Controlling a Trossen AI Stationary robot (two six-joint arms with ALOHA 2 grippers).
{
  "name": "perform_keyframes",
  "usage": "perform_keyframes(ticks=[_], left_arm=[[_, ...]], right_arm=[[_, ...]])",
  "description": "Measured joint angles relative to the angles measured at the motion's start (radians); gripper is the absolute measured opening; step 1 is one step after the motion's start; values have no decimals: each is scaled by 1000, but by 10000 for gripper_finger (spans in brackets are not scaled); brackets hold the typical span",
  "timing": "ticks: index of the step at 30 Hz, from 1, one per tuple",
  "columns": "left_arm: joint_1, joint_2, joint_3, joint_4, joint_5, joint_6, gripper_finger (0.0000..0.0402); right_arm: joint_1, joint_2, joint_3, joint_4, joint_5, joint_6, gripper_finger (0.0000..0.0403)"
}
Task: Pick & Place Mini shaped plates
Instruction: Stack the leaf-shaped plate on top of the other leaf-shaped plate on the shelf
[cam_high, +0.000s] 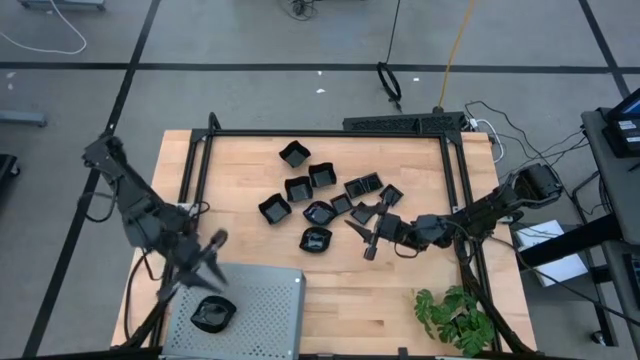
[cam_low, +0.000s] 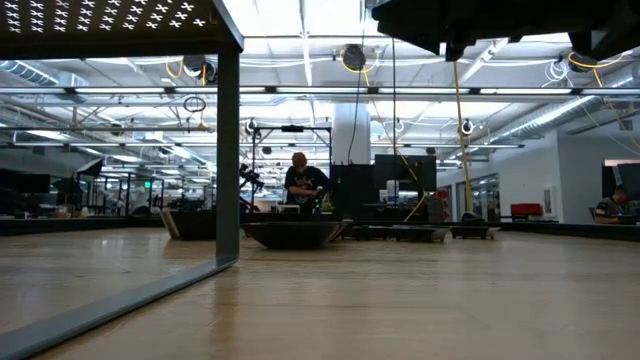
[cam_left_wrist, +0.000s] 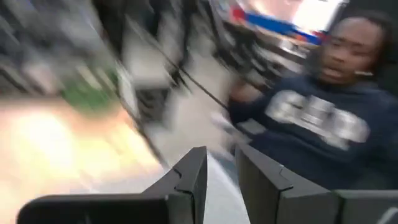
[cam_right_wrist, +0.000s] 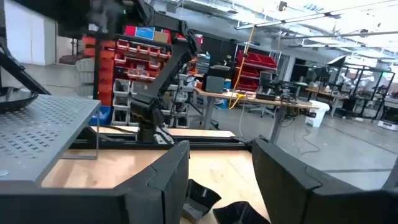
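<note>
1. Mini shaped plates (cam_high: 325, 190): loose cluster, centre of frame on the table (cam_high: 400, 290); one plate (cam_high: 211, 314) on the grey tray (cam_high: 270, 310), lower left.
2. Left gripper (cam_high: 213, 262): above tray, fingers slightly apart, empty.
3. Right gripper (cam_high: 362, 236): beside cluster, parted, holding nothing.

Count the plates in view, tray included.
About 12. One plate on the tray; about eleven others clustered on the table. Right gripper may hide more.
</note>
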Motion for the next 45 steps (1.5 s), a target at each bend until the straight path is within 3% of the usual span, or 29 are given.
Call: perform_keyframes(ticks=[3,6,8,12,18,25,31,35,40,45], left_arm=[[38,1,0,102,-149,222,88],[84,32,0,204,-308,332,88],[124,74,0,286,-375,332,88],[214,182,0,398,-409,334,88],[351,324,0,411,-461,373,88],[517,338,0,414,-683,371,88],[637,335,0,388,-647,316,88],[727,335,0,344,-460,253,89],[830,349,0,336,-224,175,89],[906,415,1,283,-190,120,89]], right_arm=[[4,0,0,-2,0,6,167],[9,0,0,-33,0,-13,167],[9,0,0,-50,0,-1,167],[15,0,0,-93,-1,53,167],[14,0,0,-155,3,144,167],[-3,0,0,-195,7,153,190],[-54,0,0,-201,36,167,214],[-120,0,1,-343,84,262,233],[-216,1,47,-562,-123,307,250],[-285,5,86,-631,-313,228,254]])
